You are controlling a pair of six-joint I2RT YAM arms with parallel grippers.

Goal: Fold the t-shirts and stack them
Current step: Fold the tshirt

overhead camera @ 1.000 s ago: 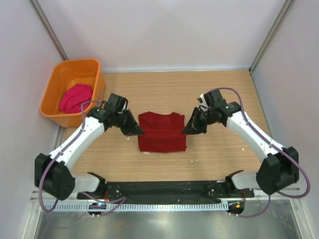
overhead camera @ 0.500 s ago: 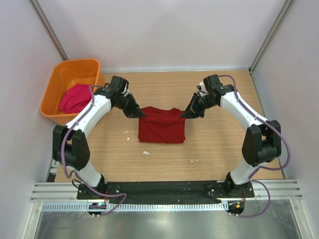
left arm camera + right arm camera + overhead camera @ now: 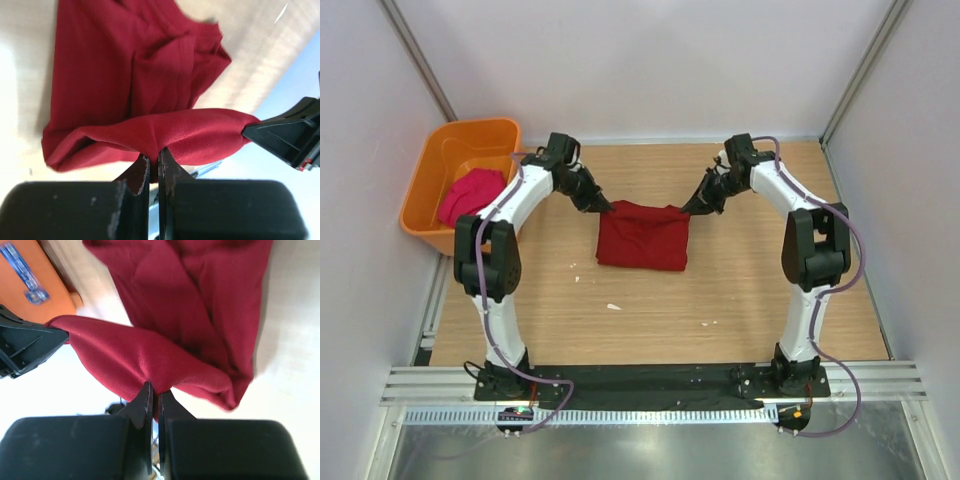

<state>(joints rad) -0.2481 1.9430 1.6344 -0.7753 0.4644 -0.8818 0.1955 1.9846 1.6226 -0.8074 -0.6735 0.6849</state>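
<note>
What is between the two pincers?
An edge of the red shirt, stretched from the left pincer to the right pincer, each shut on a corner. The top view shows it.

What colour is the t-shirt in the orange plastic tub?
The crumpled cloth t-shirt is bright magenta-pink, clearest in the top external view.

White-and-black arms [image 3: 527, 193], purple cables [image 3: 861, 262]

Left wrist view: the crimson t-shirt [image 3: 125, 75] runs off the top edge, and the right hand [image 3: 255, 131] is clipped at the right border. Right wrist view: orange tub [image 3: 30, 280] cut by the corner, left hand [image 3: 57, 337] partly out of frame. From above, white specks [image 3: 613, 306] on the tabletop [image 3: 750, 290], too small to name.
</note>
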